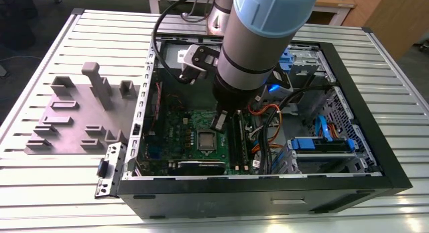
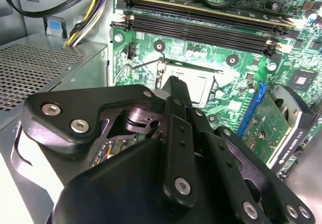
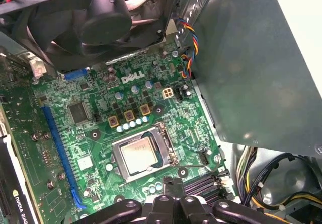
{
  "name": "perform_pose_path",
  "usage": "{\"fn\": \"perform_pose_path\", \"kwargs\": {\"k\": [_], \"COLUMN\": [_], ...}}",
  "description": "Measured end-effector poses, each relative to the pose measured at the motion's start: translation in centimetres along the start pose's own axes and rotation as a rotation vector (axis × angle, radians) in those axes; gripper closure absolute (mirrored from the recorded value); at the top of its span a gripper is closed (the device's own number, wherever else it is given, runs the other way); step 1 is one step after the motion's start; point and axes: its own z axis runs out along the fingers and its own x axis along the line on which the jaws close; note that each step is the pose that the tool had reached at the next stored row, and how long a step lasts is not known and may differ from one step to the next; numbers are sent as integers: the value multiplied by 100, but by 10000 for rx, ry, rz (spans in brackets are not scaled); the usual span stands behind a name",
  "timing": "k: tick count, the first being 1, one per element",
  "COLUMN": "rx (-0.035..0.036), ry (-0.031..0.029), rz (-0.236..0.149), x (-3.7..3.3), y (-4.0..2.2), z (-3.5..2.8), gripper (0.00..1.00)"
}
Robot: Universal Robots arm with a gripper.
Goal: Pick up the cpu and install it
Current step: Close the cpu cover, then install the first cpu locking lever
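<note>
Hovering inside the open computer case [image 1: 348, 117] on the slatted worktop [image 1: 60, 193], the pincer [image 3: 173, 191] hangs just above the green motherboard [image 3: 100, 133]; its jaws are together. The cpu [image 3: 140, 155] lies seated in its socket [image 3: 168, 156], apart from the pincer.

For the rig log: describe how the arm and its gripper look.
The arm is a thick round tube, silver-grey with a pale blue cap at the joint and a black band lower down. A black cable loops beside it. A small grey camera block sits on its side. The gripper is matte black, made of flat linked bars fastened with silver screws.
</note>
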Motion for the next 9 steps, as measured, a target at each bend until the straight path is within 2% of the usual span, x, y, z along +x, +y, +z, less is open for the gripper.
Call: {"fn": "perform_pose_path", "kwargs": {"k": [9], "rx": [0], "ry": [0], "rz": [-1], "x": [17], "y": [-7], "z": [-3], "gripper": [89]}}
